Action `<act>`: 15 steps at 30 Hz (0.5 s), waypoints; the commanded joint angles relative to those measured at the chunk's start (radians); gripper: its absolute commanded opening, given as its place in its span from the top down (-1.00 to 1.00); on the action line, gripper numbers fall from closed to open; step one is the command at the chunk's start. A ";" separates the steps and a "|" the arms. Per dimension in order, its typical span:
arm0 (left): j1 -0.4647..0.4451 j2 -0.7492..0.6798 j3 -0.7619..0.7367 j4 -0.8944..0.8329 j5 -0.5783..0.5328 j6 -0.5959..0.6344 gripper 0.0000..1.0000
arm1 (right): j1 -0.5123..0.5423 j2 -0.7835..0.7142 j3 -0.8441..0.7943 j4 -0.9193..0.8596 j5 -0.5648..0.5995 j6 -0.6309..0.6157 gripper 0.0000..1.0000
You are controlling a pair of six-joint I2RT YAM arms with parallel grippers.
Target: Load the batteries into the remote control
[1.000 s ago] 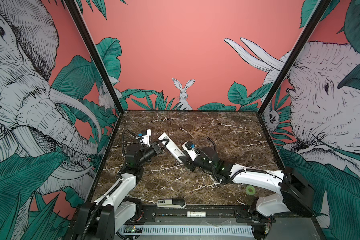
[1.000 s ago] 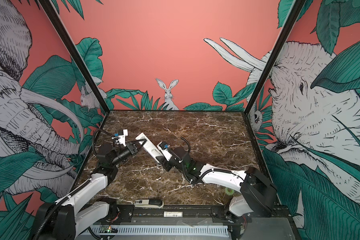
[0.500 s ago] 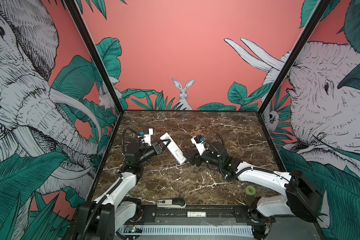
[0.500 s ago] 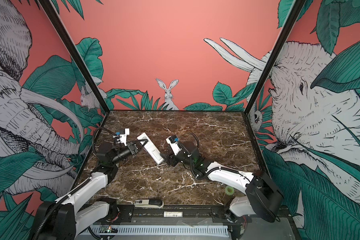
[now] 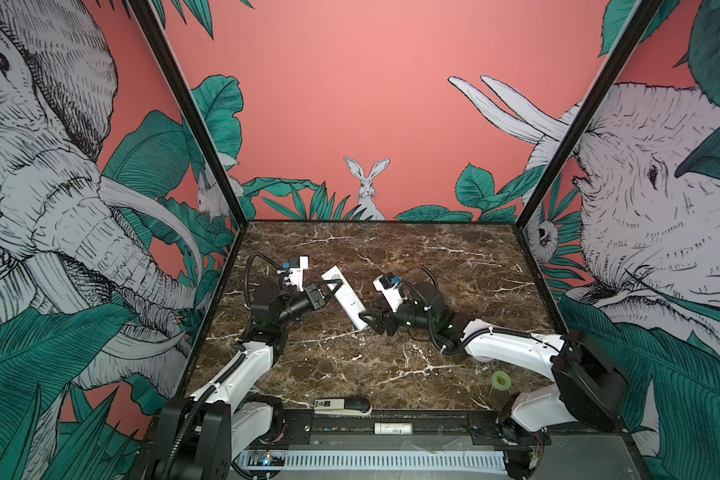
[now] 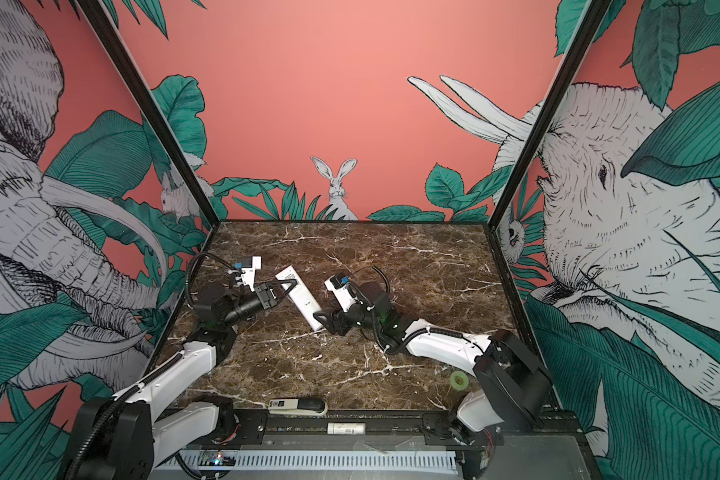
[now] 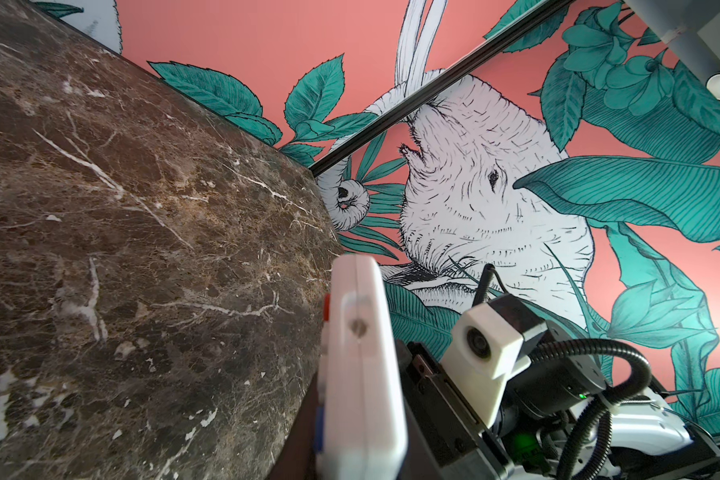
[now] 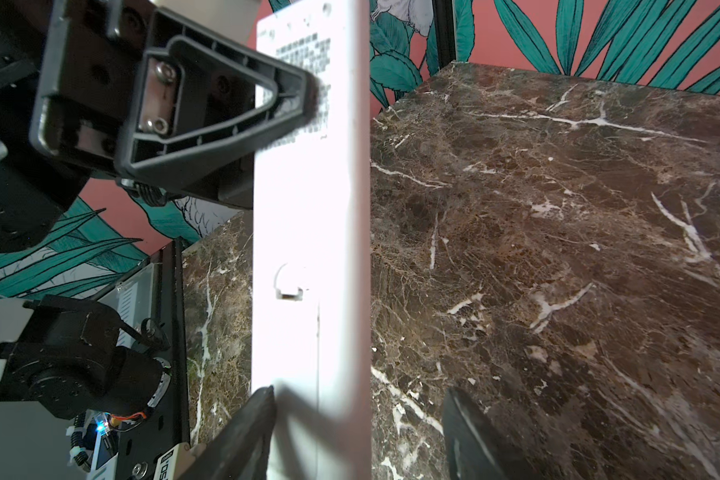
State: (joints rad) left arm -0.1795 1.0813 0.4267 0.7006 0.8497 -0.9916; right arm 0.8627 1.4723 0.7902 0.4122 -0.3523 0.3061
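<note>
As both top views show, the remote control [image 5: 346, 297] is held over the table [image 5: 433, 266], lying 11 to 5 o'clock; the left gripper [image 5: 332, 286] jaws clamp its 11 o'clock half. Left wrist view: it looks smooth, rigid, likely light and slippery. Right wrist view: the right gripper [image 8: 358, 392] jaws stand open astride the 5 o'clock end. Left grip across the front and back faces. No batteries visible.

Remote control [image 5: 348, 301] at centre of table [image 5: 454, 257], left claw [image 5: 336, 286] on its left, right claw [image 5: 366, 323] at its lower end, stapler [image 5: 341, 406] at bottom edge.
</note>
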 commanded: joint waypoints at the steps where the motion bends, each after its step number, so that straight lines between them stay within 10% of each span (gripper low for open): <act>1: -0.003 -0.019 0.066 0.085 0.069 -0.040 1.00 | -0.004 0.034 0.005 -0.021 0.032 0.002 -0.25; 15: -0.005 -0.032 0.139 -0.014 0.280 0.074 1.00 | -0.047 0.045 0.060 0.050 -0.183 0.088 -0.28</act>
State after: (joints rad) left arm -0.1764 1.0855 0.5163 0.6445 0.9760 -0.9001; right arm 0.8433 1.4788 0.8341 0.4107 -0.4679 0.3439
